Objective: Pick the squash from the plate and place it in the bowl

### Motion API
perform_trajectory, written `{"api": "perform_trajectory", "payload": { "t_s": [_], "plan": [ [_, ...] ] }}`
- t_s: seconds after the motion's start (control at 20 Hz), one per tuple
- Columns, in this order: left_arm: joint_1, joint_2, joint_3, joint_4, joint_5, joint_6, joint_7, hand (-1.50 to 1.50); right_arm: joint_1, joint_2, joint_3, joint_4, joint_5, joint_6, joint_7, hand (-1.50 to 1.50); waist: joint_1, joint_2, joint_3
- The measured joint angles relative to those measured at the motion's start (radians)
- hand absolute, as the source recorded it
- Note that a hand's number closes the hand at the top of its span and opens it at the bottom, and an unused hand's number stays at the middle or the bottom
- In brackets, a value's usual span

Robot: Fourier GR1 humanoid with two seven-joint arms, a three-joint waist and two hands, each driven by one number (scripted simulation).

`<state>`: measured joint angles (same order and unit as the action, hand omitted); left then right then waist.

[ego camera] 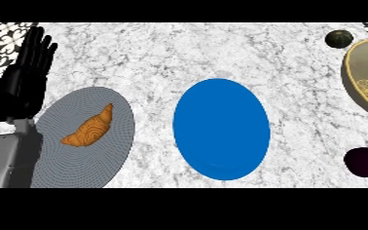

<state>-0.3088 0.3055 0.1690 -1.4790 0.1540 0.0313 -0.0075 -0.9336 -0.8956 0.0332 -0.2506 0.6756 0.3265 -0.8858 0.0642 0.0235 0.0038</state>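
An orange, curved, ridged item (90, 128), shaped much like a croissant, lies on the grey plate (86, 163) at the lower left. A blue bowl (221, 126) stands in the middle of the counter, to the right of the plate, with nothing in it. My left hand (28, 73) is at the left edge, open with its fingers pointing up, just above and left of the plate and touching nothing. My right hand does not show.
A beige round vessel (356, 73) is cut off by the right edge. A dark ball (339, 38) sits at the top right, and a dark purple object (357, 162) at the lower right. White marble counter lies between plate and bowl.
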Motion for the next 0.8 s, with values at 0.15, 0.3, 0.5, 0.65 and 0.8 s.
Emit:
{"api": "perform_trajectory", "payload": {
  "t_s": [0.15,0.3,0.5,0.65,0.8],
  "plan": [
    [-0.001,-0.003,-0.004,-0.003,-0.004,0.001,0.000,0.00,-0.011,0.041,-0.012,0.049,-0.018,0.023,0.018,-1.50,0.002,0.001,0.000],
    [0.000,-0.002,-0.001,-0.001,-0.004,0.001,-0.007,0.00,-0.019,0.076,-0.048,0.089,-0.062,0.050,0.027,-1.50,0.002,0.003,0.001],
    [0.008,-0.001,0.002,-0.002,-0.004,-0.002,-0.011,0.00,-0.032,0.084,-0.126,0.125,-0.147,0.065,0.033,-1.50,-0.002,0.003,0.002],
    [0.008,0.005,0.007,-0.008,-0.001,-0.004,-0.006,0.00,-0.053,0.071,-0.196,0.149,-0.218,0.069,0.057,-1.50,0.000,0.004,0.003],
    [0.014,0.001,0.007,-0.007,0.003,-0.012,-0.015,0.00,-0.075,0.030,-0.257,0.173,-0.278,0.086,0.099,-1.50,0.006,0.009,0.003]
  ]
}}
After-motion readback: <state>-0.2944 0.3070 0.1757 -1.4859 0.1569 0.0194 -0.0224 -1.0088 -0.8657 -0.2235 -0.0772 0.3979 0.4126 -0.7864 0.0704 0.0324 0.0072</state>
